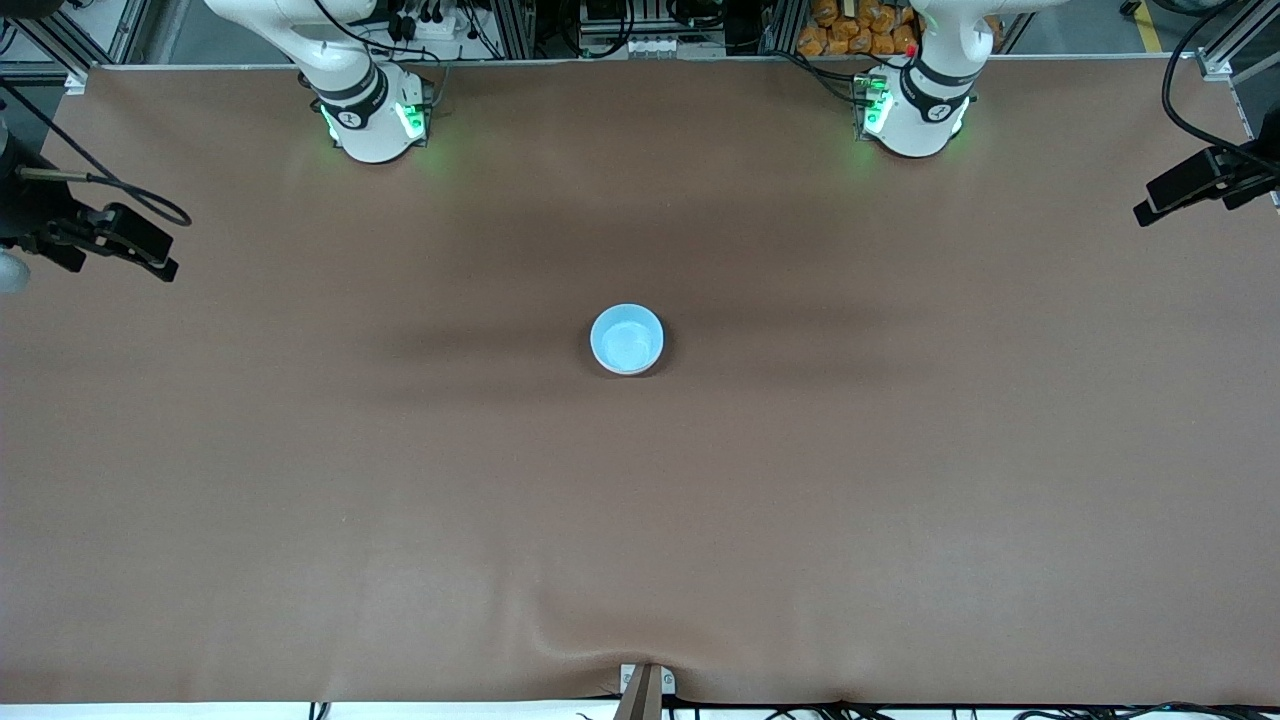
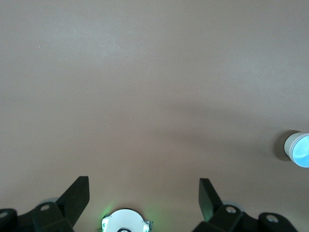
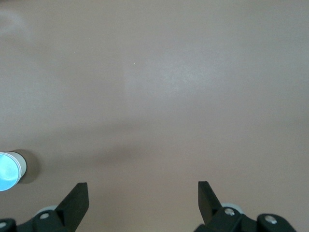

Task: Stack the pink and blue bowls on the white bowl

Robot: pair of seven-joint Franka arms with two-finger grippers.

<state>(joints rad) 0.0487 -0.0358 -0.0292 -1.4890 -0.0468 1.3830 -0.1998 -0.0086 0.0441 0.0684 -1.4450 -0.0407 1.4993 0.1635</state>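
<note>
A light sky blue bowl (image 1: 627, 340) stands upright in the middle of the brown table (image 1: 400, 500). Its blue inside faces up, and a pale outer wall shows under its rim. It also shows at the edge of the left wrist view (image 2: 298, 149) and of the right wrist view (image 3: 8, 170). The pink bowl and the white bowl do not show as separate things. My left gripper (image 2: 144, 186) is open and empty high over the table near its own base. My right gripper (image 3: 143, 191) is open and empty high over bare table. Both hands show in the front view.
The right arm's base (image 1: 372, 115) and the left arm's base (image 1: 912, 110) stand along the table's edge farthest from the front camera. My black grippers reach in at both ends of the table (image 1: 110, 235) (image 1: 1200, 180). A small bracket (image 1: 645, 685) sits at the nearest edge.
</note>
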